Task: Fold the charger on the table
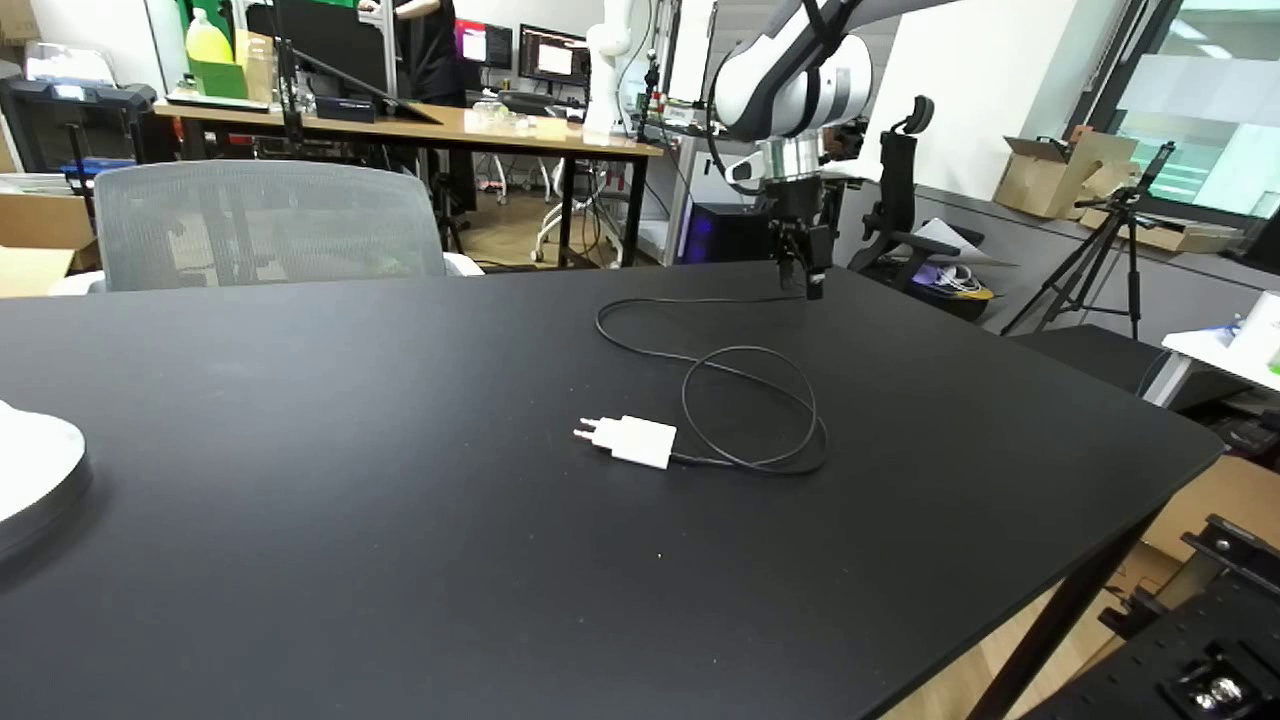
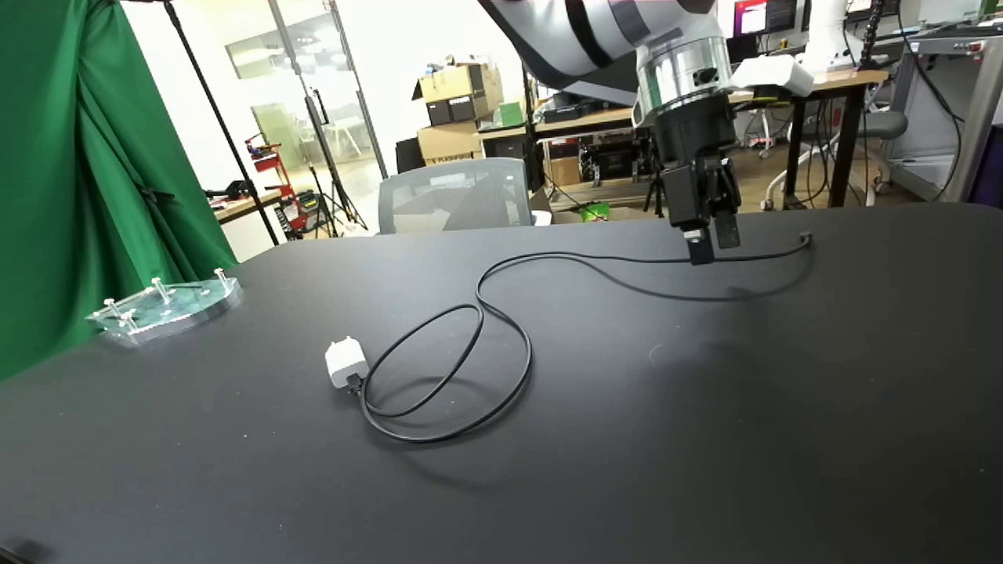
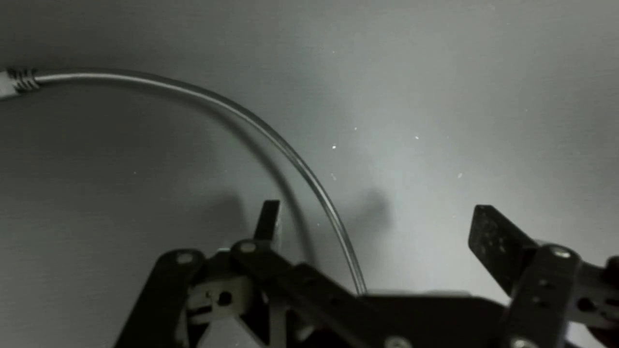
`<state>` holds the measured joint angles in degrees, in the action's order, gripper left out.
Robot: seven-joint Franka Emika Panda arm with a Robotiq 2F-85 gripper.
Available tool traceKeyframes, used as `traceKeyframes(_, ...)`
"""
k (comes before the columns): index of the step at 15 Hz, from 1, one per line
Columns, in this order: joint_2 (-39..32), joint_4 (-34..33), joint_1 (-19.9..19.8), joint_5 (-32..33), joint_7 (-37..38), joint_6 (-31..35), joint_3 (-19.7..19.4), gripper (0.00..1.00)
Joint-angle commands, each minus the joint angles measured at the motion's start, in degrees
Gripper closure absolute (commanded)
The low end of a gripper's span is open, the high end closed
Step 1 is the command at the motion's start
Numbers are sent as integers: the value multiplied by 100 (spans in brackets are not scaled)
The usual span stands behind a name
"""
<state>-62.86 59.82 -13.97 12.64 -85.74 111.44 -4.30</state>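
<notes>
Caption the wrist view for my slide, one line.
Open claw above the table, charger cable seen curving between its parted jaws, connector at the left edge.

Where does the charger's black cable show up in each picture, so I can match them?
In an exterior view: the cable lies mostly right of centre.
In an exterior view: the cable loops just below centre, then stretches right.
In the wrist view: the cable curves from upper left to lower middle.
Shared landmark: the gripper, the robot's two-fingered claw, in all three.
</notes>
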Motion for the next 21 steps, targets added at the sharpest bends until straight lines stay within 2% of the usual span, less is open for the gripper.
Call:
traceKeyframes(1,-243,-505,46,109,-65,-149,-51,0)
traceKeyframes(8,-522,-768,122,192,-99,-268,-74,0)
traceKeyframes(9,-559,-804,123,185,-95,-271,-72,16)
traceKeyframes(10,-588,-828,126,182,-93,-266,-73,27)
traceKeyframes(12,-631,-892,105,141,-93,-258,-52,42)
traceKeyframes(18,-394,-658,129,116,-8,-122,-35,83)
traceKeyframes(20,-293,-563,196,147,49,-291,-71,97)
traceKeyframes(21,-235,-505,241,177,28,-386,-80,99)
